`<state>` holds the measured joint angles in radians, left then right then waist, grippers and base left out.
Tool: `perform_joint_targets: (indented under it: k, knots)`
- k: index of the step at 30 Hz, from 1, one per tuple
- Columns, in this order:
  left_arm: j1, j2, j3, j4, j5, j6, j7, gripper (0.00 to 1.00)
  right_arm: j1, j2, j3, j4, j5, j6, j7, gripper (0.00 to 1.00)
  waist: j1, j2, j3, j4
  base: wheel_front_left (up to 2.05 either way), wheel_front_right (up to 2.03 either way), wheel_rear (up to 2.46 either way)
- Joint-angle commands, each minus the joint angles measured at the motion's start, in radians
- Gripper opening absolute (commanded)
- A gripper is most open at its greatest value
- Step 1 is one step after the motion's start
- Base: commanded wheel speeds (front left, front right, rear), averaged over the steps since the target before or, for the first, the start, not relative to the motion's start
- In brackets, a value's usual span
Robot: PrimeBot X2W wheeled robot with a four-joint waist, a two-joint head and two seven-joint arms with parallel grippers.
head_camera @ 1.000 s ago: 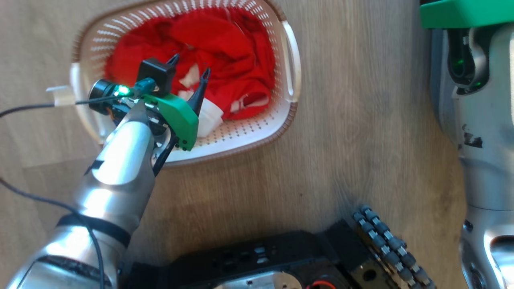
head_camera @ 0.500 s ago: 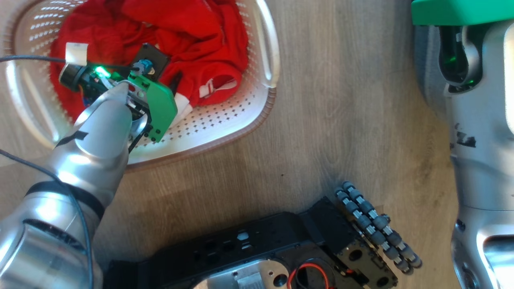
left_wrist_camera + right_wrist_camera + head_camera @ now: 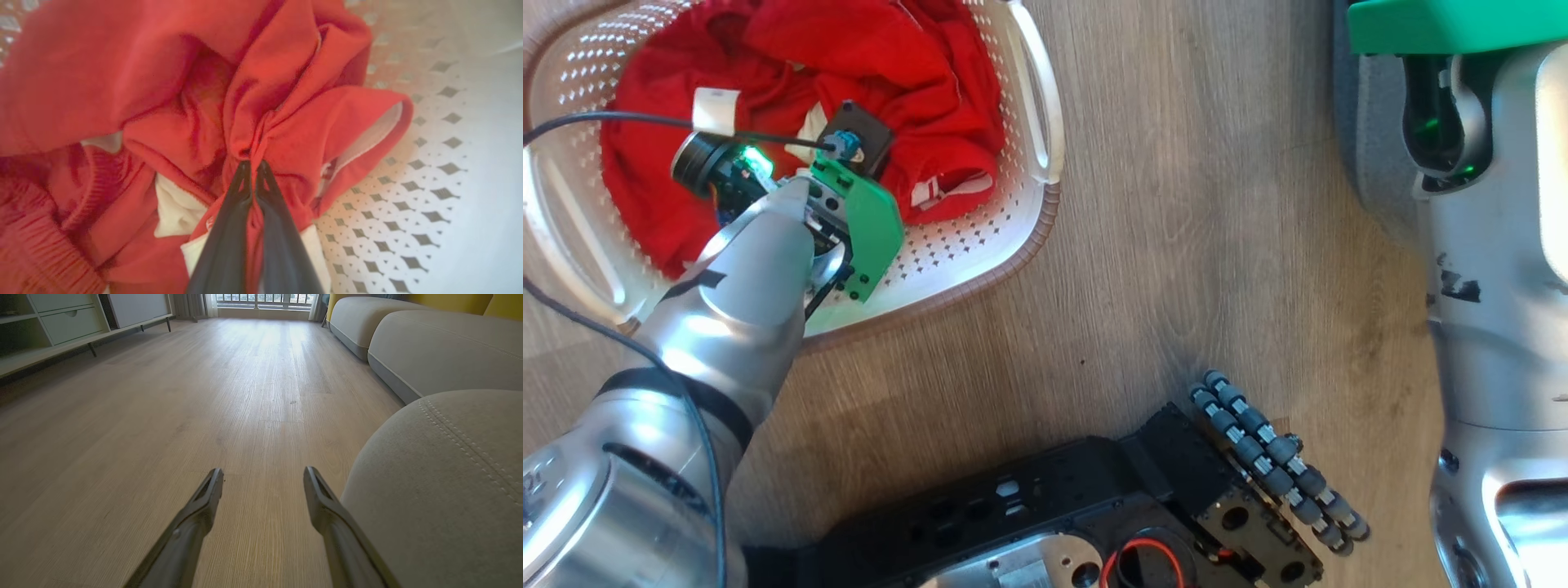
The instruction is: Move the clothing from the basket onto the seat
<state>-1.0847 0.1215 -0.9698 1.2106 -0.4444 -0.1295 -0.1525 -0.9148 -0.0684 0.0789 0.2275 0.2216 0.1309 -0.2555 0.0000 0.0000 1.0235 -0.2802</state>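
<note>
Early days, I'd say: all the clothing (image 3: 866, 57) I can see lies in the basket (image 3: 964, 253) at left, none on the bit of seat (image 3: 449, 477) in view at right, so lift, carry & drop are all to do. My left gripper (image 3: 252, 165) is down in the pile's near side, jaws pinched tight on a red fold that bunches at the tips. My right gripper (image 3: 263, 472) hangs wide open w/ nothing in it, just beside the seat's edge.
</note>
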Motion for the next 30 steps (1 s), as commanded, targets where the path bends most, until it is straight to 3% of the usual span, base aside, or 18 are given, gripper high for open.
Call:
perform_joint_targets:
  k: [1,17,30]
  knots:
    - [0.010,0.008,0.006,-0.018,-0.010,-0.001,-0.010,0.00,0.027,0.012,0.006,-0.027,0.008,0.000,-0.006,1.00,0.0000,0.0000,-0.010,0.003,0.00,0.00,0.00]
    - [0.118,-0.034,-0.003,-0.137,-0.224,-0.001,-0.108,0.00,0.103,-0.040,0.021,0.059,-0.008,0.000,-0.006,1.00,0.0000,0.0000,-0.312,0.137,0.00,0.00,0.00]
    - [0.337,-0.016,0.290,-0.403,-0.132,0.006,-0.109,0.00,0.264,-0.083,0.068,0.168,0.018,0.000,-0.006,1.00,0.0000,0.0000,-0.643,0.238,0.00,0.00,0.00]
